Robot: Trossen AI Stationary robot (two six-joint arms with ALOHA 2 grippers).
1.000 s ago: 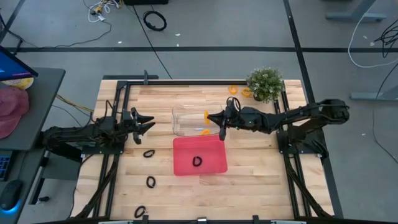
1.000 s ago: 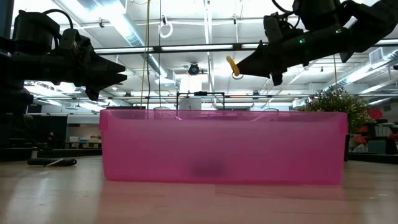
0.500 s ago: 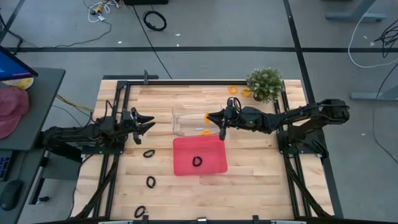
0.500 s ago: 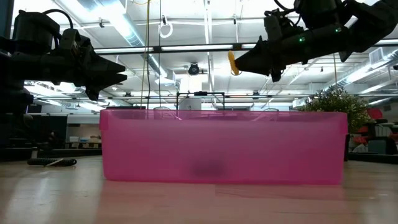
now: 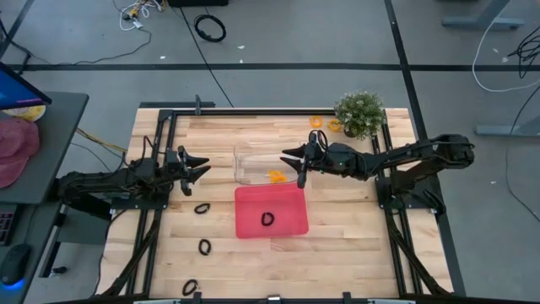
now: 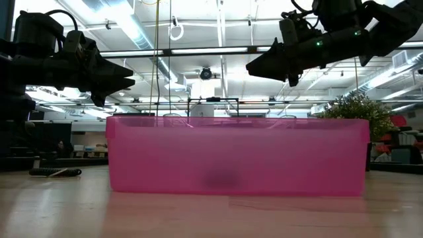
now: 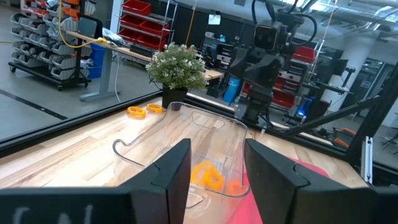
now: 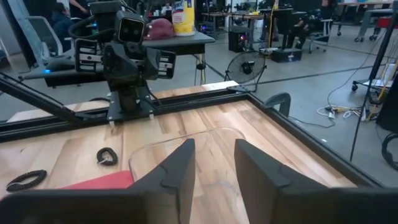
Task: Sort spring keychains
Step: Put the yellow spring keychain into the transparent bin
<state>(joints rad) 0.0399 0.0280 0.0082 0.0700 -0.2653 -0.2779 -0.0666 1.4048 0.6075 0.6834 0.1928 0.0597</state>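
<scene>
While both arms hover, orange spring keychains (image 5: 276, 176) lie in the clear bin (image 5: 251, 153).
From above, right hand (image 5: 291, 159) spread empty over it; black keychain (image 5: 267, 219) in red tray (image 5: 291, 221). Left wrist: left hand (image 7: 216, 163) spread.

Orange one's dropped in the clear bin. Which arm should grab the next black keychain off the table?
Left. The left gripper hangs open just above the nearest loose black keychain, on its side of the red tray. The right gripper sits over the clear bin, farther away.

Overhead and table-level views share the red tray (image 5: 270, 211)
</scene>
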